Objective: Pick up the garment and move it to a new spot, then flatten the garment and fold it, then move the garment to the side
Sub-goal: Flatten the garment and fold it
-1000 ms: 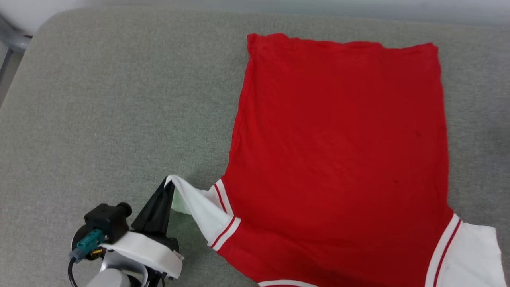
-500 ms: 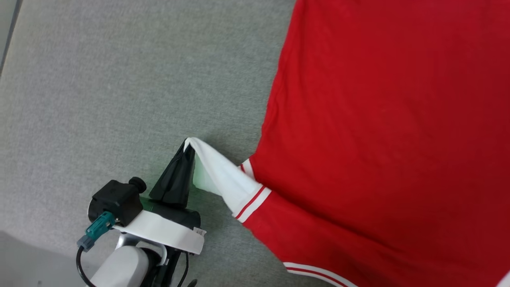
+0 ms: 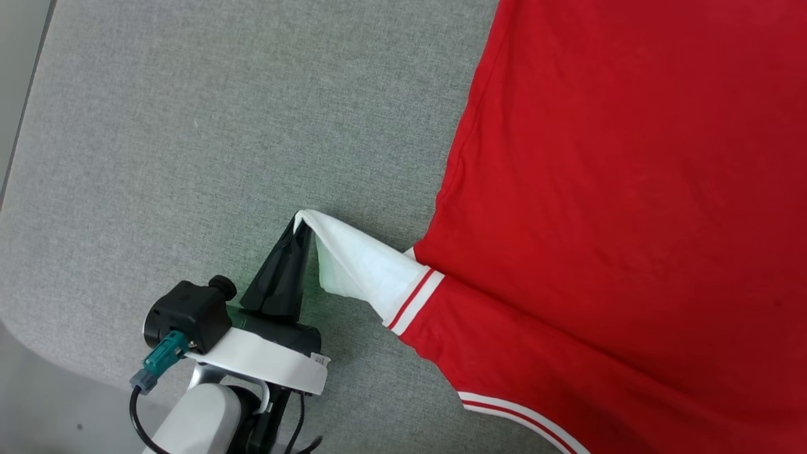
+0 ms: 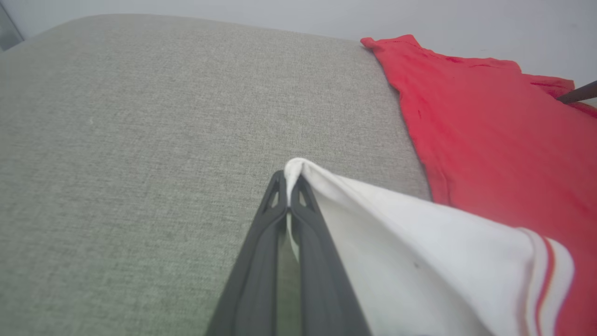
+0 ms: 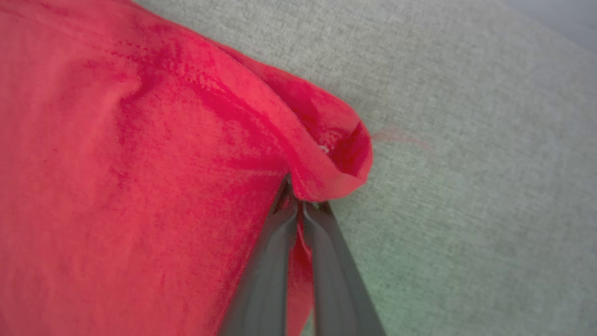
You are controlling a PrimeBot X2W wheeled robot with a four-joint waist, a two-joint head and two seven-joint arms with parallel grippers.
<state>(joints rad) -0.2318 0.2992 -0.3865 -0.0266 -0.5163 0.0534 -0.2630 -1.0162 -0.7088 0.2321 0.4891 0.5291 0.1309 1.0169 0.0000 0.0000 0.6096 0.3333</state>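
The garment (image 3: 618, 189), a red shirt with white sleeves and red-white trim, lies spread with its plain red side up on the grey padded surface (image 3: 189, 126). My left gripper (image 3: 302, 222) is shut on the tip of the white sleeve (image 3: 365, 268), lifting it into a peak; the left wrist view shows the same pinch at the left gripper (image 4: 290, 179). In the right wrist view my right gripper (image 5: 298, 193) is shut on a bunched red corner of the garment (image 5: 140, 163), with cloth between its fingers.
The grey surface's rounded edge (image 3: 25, 126) runs down the far left of the head view, with paler floor beyond. A dark thin finger tip (image 4: 578, 93) shows past the shirt's far corner in the left wrist view.
The head camera has swung down and left, so the shirt sits further right in the picture. My left gripper still pinches the sleeve tip.
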